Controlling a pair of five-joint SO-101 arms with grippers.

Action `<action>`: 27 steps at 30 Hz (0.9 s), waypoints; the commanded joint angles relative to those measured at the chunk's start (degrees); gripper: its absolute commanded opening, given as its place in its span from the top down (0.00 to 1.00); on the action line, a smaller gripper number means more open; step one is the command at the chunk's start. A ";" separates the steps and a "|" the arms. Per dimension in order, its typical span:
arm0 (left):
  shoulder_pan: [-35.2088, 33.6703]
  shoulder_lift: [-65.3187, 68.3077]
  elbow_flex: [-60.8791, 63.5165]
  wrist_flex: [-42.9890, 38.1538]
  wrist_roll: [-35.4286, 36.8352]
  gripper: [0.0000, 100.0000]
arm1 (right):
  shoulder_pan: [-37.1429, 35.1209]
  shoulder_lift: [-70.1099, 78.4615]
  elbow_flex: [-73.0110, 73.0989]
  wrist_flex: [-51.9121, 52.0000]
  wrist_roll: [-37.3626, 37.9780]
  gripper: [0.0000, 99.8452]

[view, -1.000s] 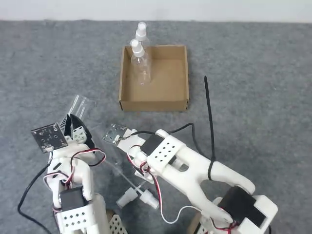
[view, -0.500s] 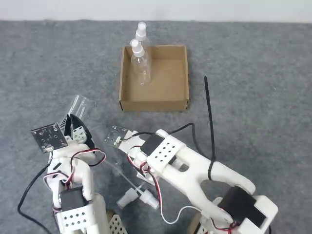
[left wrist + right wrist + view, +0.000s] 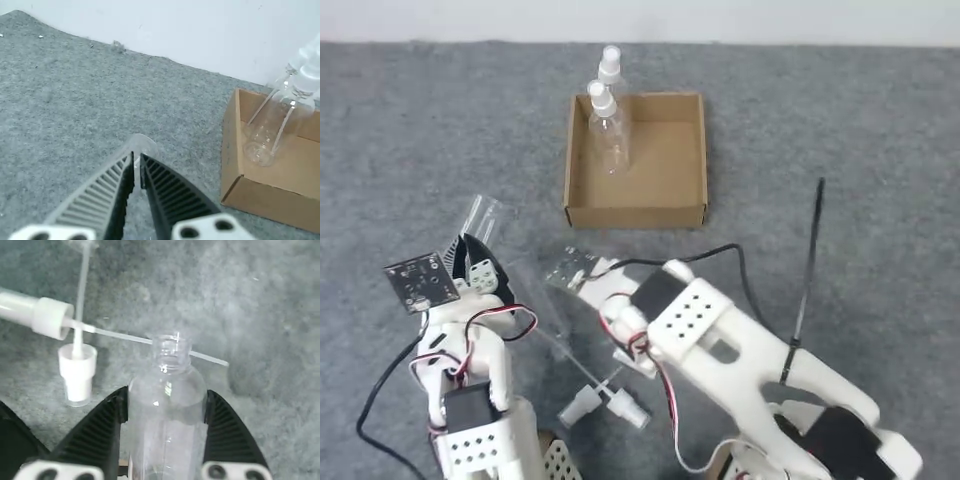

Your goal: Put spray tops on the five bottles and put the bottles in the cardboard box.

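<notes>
Right wrist view: bottle (image 3: 166, 410) within right tool (image 3: 166, 396)

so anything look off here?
Two spray tops lie loose on the carpet, their thin tubes crossed. The bottle in the right gripper has no top yet. Nothing looks spilled or broken.

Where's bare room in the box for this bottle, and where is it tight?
Free: the box's right half, up to its right wall; also the carpet right of it. Crowded: the box's left wall, by two capped bottles, and around the loose spray tops.
</notes>
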 commanded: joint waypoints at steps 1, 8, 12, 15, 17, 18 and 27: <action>-0.26 -0.97 -1.01 -1.67 -0.53 0.99 | 4.44 -3.82 -3.08 0.31 0.09 0.90; -0.26 -0.97 -2.33 0.70 -0.26 0.99 | 5.14 -3.82 -3.08 -0.04 -1.67 0.90; -0.26 -0.97 -6.90 9.85 -0.53 0.99 | 5.14 -3.65 -3.08 -0.84 -3.78 0.90; -0.26 -0.79 -8.31 12.84 -0.53 0.99 | 5.14 -3.38 -3.08 -1.27 -3.87 0.90; -0.18 -0.79 -8.40 13.10 -0.53 0.99 | 5.14 -3.30 -2.73 -1.71 -3.87 0.90; -0.18 -0.79 -8.40 13.10 -0.53 0.99 | 5.14 -3.30 -2.46 -2.15 -3.87 0.90; 0.00 -0.62 -11.03 18.90 -3.25 0.99 | 5.14 -3.30 -0.44 -4.97 -3.87 0.90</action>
